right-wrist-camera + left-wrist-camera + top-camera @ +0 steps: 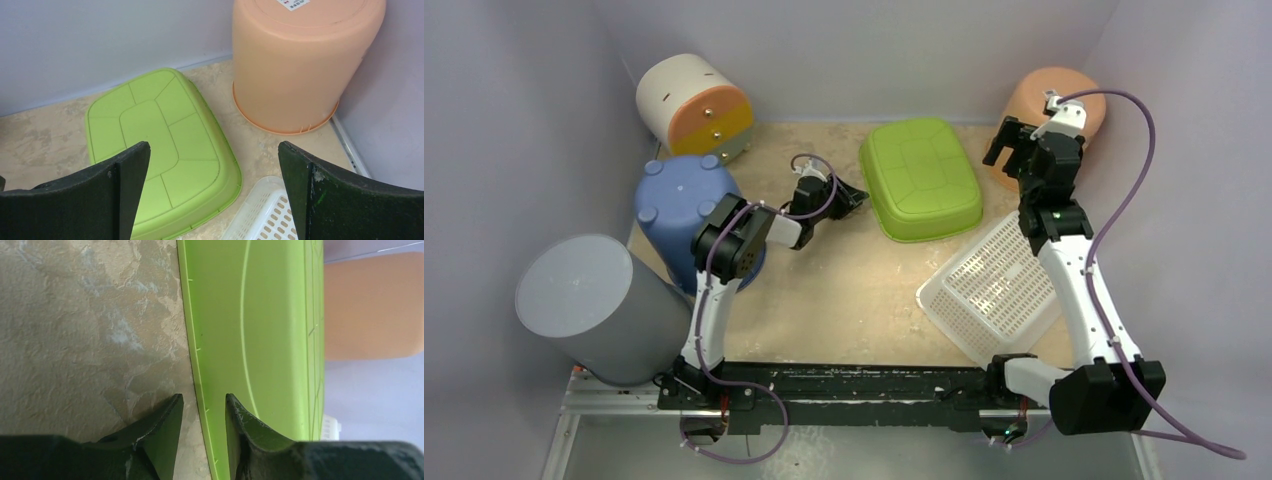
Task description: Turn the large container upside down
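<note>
1. Green plastic is what matters: the large container sits at the back middle of the table with its ribbed base facing up and its rim down on the surface, so I judge it to be inverted as it lies.
2. Its long axis runs roughly away from the arm bases, leaning a little toward the right at the near end.
3. My left jaws are the nearer pair. They sit at the container's left edge, low to the table, and straddle the rim. I see a gap on each side of the rim, so they are released, not pinching.
4. My right jaws hang spread wide and hold nothing, above and to the right of the container, near the peach bucket.
5. Any lift would come from the left rim, rolling across the short axis.
</note>
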`<action>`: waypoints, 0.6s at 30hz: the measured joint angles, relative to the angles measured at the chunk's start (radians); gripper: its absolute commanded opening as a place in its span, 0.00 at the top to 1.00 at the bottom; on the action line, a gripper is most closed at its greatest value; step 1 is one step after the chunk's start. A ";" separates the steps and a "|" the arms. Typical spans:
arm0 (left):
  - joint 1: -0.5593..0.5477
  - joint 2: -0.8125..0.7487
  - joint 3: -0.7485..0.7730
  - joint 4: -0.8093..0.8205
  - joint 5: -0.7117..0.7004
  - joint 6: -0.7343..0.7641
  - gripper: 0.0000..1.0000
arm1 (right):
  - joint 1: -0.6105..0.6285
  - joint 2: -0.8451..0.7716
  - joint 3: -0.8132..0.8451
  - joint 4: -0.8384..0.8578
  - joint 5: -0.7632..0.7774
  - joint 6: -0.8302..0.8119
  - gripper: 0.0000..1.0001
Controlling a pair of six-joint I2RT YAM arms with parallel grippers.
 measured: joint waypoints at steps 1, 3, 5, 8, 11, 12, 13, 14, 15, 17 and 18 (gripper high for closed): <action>-0.002 -0.011 0.002 -0.025 -0.006 0.022 0.58 | 0.000 0.003 0.000 0.001 -0.003 0.000 0.00; -0.005 -0.050 0.003 -0.105 -0.027 0.081 0.55 | 0.000 0.011 0.000 0.001 -0.006 0.000 0.00; -0.008 -0.105 0.003 -0.215 -0.065 0.156 0.53 | 0.000 0.025 0.000 0.001 -0.007 -0.001 0.00; -0.008 -0.191 0.001 -0.402 -0.147 0.267 0.51 | 0.000 0.039 -0.015 0.008 -0.023 -0.004 0.00; -0.013 -0.272 -0.004 -0.559 -0.237 0.360 0.46 | 0.000 0.043 -0.048 0.014 -0.058 -0.005 0.00; -0.017 -0.303 -0.004 -0.610 -0.273 0.394 0.45 | 0.000 0.044 -0.055 0.015 -0.072 -0.005 0.00; -0.022 -0.332 -0.003 -0.655 -0.304 0.424 0.44 | 0.000 0.044 -0.064 0.019 -0.090 -0.005 0.00; -0.030 -0.361 0.000 -0.702 -0.340 0.454 0.43 | 0.000 0.044 -0.070 0.023 -0.111 -0.004 0.00; -0.038 -0.383 0.004 -0.734 -0.369 0.478 0.43 | 0.002 0.045 -0.076 0.031 -0.132 -0.004 0.00; -0.068 -0.431 0.022 -0.810 -0.447 0.541 0.41 | 0.014 0.051 -0.082 0.042 -0.158 -0.005 0.00; -0.084 -0.452 0.029 -0.835 -0.476 0.569 0.41 | 0.028 0.060 -0.082 0.050 -0.163 -0.006 0.00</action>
